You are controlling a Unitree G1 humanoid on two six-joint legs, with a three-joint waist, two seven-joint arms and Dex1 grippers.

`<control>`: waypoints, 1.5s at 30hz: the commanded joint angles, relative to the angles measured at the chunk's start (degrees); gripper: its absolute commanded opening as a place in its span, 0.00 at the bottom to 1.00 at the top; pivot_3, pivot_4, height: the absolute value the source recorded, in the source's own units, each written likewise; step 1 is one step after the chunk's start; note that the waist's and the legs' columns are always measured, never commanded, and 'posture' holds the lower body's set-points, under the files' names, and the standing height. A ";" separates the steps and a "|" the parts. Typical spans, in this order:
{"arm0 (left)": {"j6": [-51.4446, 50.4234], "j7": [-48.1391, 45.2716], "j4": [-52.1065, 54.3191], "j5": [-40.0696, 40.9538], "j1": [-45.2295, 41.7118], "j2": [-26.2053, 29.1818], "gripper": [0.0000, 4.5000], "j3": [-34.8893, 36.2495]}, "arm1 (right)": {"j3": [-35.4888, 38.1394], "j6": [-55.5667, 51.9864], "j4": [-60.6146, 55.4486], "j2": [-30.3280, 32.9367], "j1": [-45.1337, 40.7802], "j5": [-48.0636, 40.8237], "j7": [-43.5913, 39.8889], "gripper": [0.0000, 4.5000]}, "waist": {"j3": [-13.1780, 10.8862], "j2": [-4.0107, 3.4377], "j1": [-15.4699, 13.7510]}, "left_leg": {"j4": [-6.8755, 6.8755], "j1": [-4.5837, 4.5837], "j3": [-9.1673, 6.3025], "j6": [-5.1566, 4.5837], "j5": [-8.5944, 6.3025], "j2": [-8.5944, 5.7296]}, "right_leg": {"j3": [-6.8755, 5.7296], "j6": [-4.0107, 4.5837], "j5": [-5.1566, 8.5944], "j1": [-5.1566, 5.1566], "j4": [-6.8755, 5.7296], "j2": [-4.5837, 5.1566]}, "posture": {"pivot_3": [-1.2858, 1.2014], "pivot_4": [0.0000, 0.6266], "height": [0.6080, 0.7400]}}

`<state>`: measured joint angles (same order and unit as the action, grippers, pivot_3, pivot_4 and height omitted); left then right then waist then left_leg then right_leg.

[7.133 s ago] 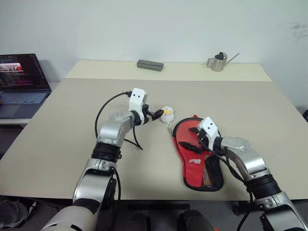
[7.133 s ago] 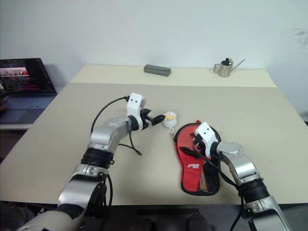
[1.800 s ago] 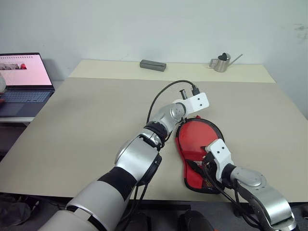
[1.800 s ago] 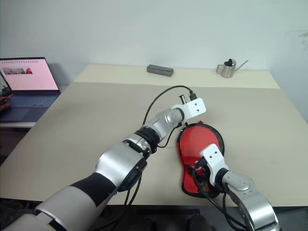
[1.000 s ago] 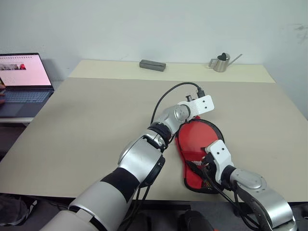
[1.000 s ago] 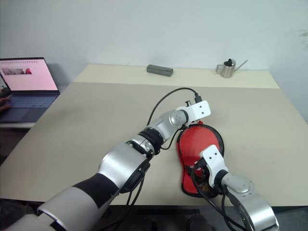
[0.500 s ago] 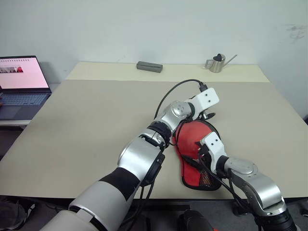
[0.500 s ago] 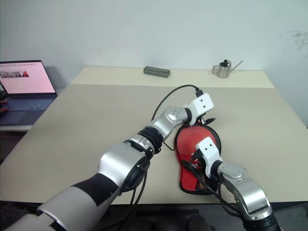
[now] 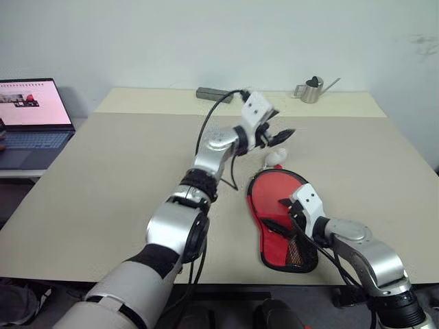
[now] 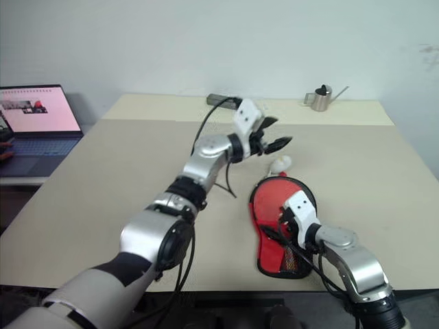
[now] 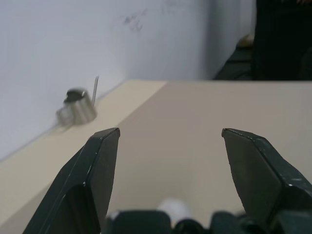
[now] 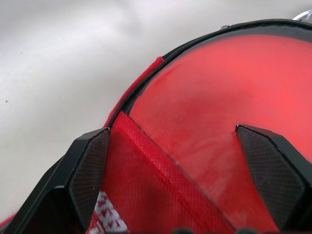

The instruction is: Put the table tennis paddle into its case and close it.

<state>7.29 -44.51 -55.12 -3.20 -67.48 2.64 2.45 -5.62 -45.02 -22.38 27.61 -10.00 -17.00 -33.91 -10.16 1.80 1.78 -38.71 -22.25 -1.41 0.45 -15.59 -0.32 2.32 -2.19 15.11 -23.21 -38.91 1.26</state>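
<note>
Red case on a tan table, with two robot hands near it.

A laptop (image 9: 31, 113) sits far to the left of the table (image 9: 123, 178). The left gripper (image 9: 280, 136) is up in the air with its fingers open, holding nothing. Just below it lies a small white charm (image 9: 274, 159) at the top of the red case (image 9: 278, 209). The paddle's red face (image 12: 229, 112) shows inside the case. The right gripper (image 9: 282, 214) is over the case, fingers wide open. A little metal watering can (image 9: 312, 90) stands at the back.

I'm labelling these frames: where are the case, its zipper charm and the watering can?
case (image 9: 269, 199), left eye view, on its round red face.
zipper charm (image 9: 274, 158), left eye view, on its white body.
watering can (image 9: 311, 91), left eye view, on its metal body.
</note>
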 commanded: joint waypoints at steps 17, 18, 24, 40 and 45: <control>-45.10 -13.78 61.05 17.58 26.52 21.49 0.81 -8.61 | 22.93 -9.16 -9.58 16.11 1.05 -19.97 -10.45 1.00 | -0.01 -0.03 -0.26 | -0.05 -0.21 -0.24 0.01 -0.05 0.02 | -0.06 0.05 0.03 -0.05 0.05 0.05 | 0.52 0.24 1.00; -44.74 -13.03 60.38 17.54 26.09 20.64 0.81 -9.34 | 24.13 -10.14 -9.62 16.96 0.70 -21.13 -10.51 1.00 | -0.01 -0.03 -0.28 | -0.05 -0.21 -0.23 0.01 -0.05 0.01 | -0.06 0.05 0.03 -0.05 0.05 0.05 | 0.52 0.24 1.00; -40.94 -10.71 55.56 15.94 25.05 15.40 0.81 -14.72 | 28.35 -10.46 -7.96 21.07 1.18 -22.20 -9.68 1.00 | -0.02 -0.02 -0.47 | -0.05 -0.25 -0.23 0.00 -0.05 0.00 | -0.01 0.05 0.03 -0.04 0.10 0.07 | 0.52 0.24 1.00; -23.72 -8.83 28.65 6.45 18.24 3.13 1.00 -23.68 | 35.07 -10.87 -5.76 26.99 1.62 -24.48 -9.69 1.00 | -0.03 0.00 -0.41 | -0.03 -0.28 -0.11 -0.08 -0.10 0.00 | 0.00 0.04 0.04 -0.05 0.20 0.03 | 0.52 0.24 1.00; -22.68 -7.42 26.86 4.70 19.98 1.61 1.00 -24.58 | 34.70 -10.20 -4.63 28.63 0.51 -24.66 -10.03 1.00 | -0.03 0.00 -0.45 | -0.04 -0.29 -0.10 -0.10 -0.11 0.00 | 0.00 0.03 0.04 -0.06 0.21 0.04 | 0.52 0.24 1.00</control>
<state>-16.82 -52.23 -28.24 2.32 -47.76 4.95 -21.14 27.02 -55.75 -26.51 55.10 -8.26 -40.85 -43.73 -10.19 1.80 1.33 -38.75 -22.53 -1.51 0.35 -15.69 -0.33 2.32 -2.16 15.15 -23.27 -38.71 1.29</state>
